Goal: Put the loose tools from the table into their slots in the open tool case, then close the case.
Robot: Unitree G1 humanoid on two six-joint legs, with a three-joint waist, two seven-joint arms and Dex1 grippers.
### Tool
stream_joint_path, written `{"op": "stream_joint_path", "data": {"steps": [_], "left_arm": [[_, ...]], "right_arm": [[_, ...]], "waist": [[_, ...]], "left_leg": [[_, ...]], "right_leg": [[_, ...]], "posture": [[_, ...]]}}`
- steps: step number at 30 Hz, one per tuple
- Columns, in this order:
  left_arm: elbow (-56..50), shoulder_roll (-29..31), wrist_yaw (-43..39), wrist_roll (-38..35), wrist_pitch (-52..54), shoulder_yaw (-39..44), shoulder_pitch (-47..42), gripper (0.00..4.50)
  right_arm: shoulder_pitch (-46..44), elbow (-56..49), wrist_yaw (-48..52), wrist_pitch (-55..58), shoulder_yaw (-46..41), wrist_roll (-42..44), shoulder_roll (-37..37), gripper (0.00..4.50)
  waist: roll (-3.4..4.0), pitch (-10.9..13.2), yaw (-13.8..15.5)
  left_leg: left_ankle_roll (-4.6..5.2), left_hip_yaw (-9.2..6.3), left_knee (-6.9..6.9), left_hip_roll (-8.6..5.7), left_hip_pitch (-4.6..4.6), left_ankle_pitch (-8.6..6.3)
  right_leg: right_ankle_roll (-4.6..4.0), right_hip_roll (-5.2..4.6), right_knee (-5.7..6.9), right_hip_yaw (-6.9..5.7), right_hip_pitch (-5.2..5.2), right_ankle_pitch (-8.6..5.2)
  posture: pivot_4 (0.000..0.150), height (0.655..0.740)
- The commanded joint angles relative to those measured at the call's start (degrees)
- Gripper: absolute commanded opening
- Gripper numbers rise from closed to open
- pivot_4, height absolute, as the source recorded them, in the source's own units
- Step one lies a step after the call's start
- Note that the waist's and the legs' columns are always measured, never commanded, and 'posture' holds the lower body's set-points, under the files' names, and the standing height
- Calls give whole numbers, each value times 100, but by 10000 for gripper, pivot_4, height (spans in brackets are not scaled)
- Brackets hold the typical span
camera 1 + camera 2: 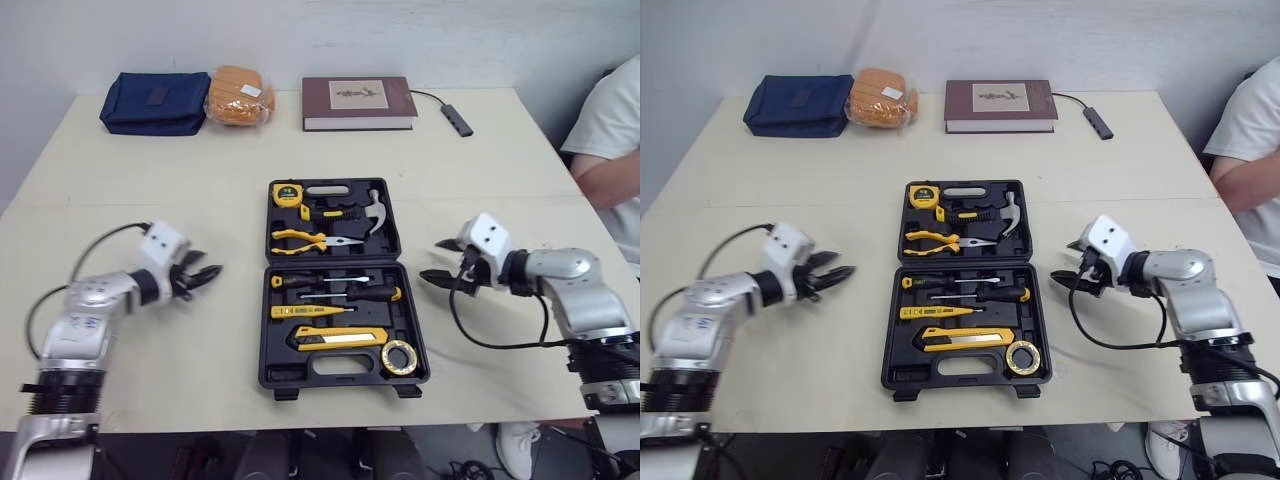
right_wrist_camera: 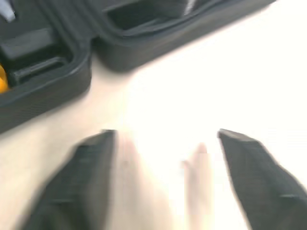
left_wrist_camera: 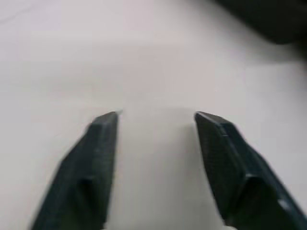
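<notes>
Two grippers are seen, both empty. At mid-left, the left gripper is held over the table, fingers spread apart, well apart from the case. At frame centre the tool case lies open and flat. The tape measure, hammer, pliers, screwdrivers and tape roll are all seated in slots. At mid-right, the right gripper is held near the case's right edge, fingers apart, nothing clamped. Loading is judged done, so closing is the step in hand. Next, the outer edge of one half would need to be caught and swung over the hinge while the other half is steadied.
</notes>
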Motion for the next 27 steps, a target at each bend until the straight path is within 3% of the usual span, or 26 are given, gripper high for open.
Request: {"op": "stream_joint_path", "data": {"steps": [1, 3, 6, 9, 12, 15, 20, 27], "left_arm": [[-347, 77, -197, -778, 1072, 316, -740, 43525], [-412, 175, -90, -992, 2292, 155, -1174, 44323], [-697, 164, -288, -1342, 3114, -196, -1657, 44323], [-383, -104, 250, -1051, 3818, -707, -2351, 44323], [121, -513, 736, -876, 4252, -787, -2893, 44323], [423, -801, 982, -850, 4671, -789, -3231, 44323], [758, -951, 1258, -501, 4395, -1151, -3322, 44323], [1111, -1320, 1393, -405, 4310, -1124, -3314, 44323]], "right_arm": [[-262, -731, -138, 1265, -436, 552, -201, 45000], [-629, -1034, -338, 2450, -460, 848, -195, 45000], [-1171, -1397, -355, 4027, 187, 847, -557, 45000], [-2106, -1160, -600, 5916, 305, 1290, -200, 45000], [-2773, -667, -967, 6894, 540, 1241, 115, 45000], [-3122, -237, -1253, 7169, 606, 1205, 347, 45000], [-3505, 503, -1822, 7005, 737, 967, 775, 45000], [-3558, 670, -2078, 6827, 909, 975, 969, 45000]], "waist": [[-4, 2, 20], [-5, 2, -2], [-4, 3, -17], [-8, 3, -34], [-13, 5, -13], [-14, 6, -12], [-14, 5, -17], [-14, 5, -19]], "left_leg": [[0, -4, 0, 0, -4, -1], [-1, -5, 2, -2, -4, -2], [0, -7, 0, -2, -13, -1], [-1, -5, 8, -1, -50, 2], [3, 11, 20, -10, -87, 27], [3, 13, 21, -12, -94, 34], [7, 17, 23, -21, -108, 37], [2, 18, 27, -21, -110, 41]], "right_leg": [[0, -4, -1, -3, 0, 0], [0, -6, 0, 0, 1, 0], [0, -2, 2, -1, -10, 0], [-2, 6, 8, 0, -47, -1], [-1, 5, 52, 8, -95, -1], [-2, 6, 59, 9, -103, -1], [-1, 8, 61, 4, -118, -1], [-1, 31, 66, 7, -120, -1]], "posture": [[1500, 7400], [1500, 7400], [1500, 7400], [1500, 7400], [1500, 7400], [1500, 7400], [1500, 7400], [1500, 7400]]}}
